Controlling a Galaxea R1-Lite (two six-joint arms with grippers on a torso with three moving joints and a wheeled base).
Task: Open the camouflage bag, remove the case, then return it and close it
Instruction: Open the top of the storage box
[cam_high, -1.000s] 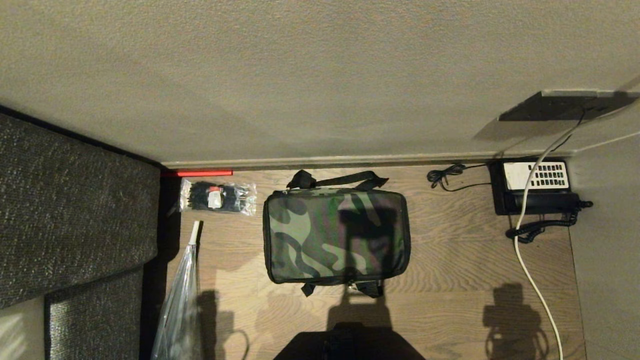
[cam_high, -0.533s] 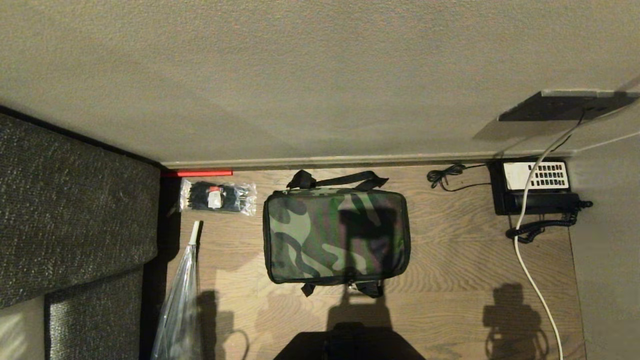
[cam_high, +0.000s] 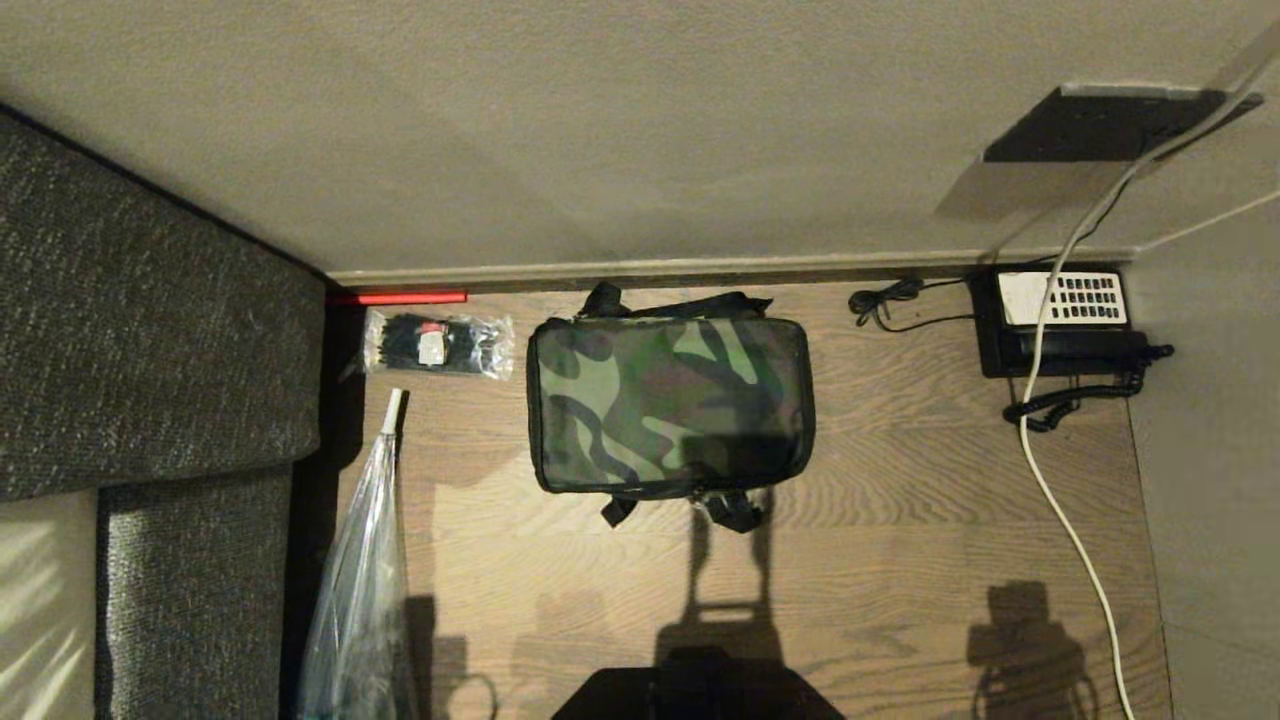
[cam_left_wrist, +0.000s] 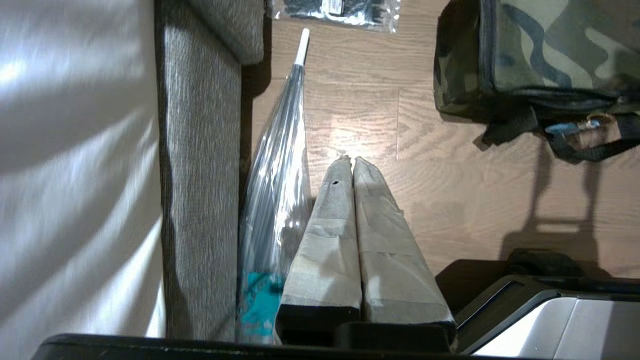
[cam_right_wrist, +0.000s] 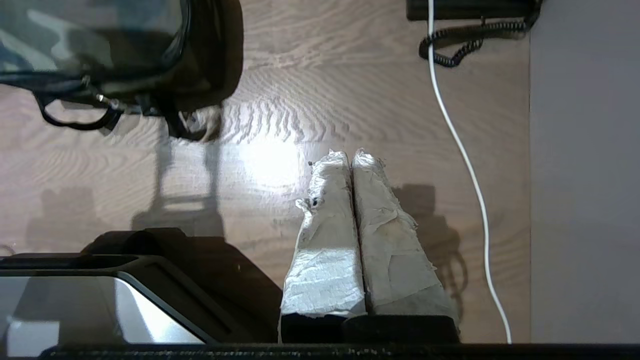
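The camouflage bag (cam_high: 670, 402) lies closed on the wooden floor near the wall, its black strap handles sticking out at front and back. The case is hidden from view. Neither arm shows in the head view. In the left wrist view my left gripper (cam_left_wrist: 350, 160) hangs shut and empty over bare floor, with the camouflage bag (cam_left_wrist: 545, 47) well off to one side. My right gripper (cam_right_wrist: 350, 155) is likewise shut and empty above the floor, apart from the camouflage bag (cam_right_wrist: 95, 40).
A grey sofa (cam_high: 150, 340) fills the left. A clear packet of black ties (cam_high: 437, 344) and a folded clear umbrella (cam_high: 365, 580) lie beside it. A black telephone (cam_high: 1062, 320) with a coiled cord and a white cable (cam_high: 1060, 510) sit at the right by the wall.
The whole head view has shifted: the bag, phone and wall edge now sit higher in the picture, so the camera moved. Nothing on the floor has moved.
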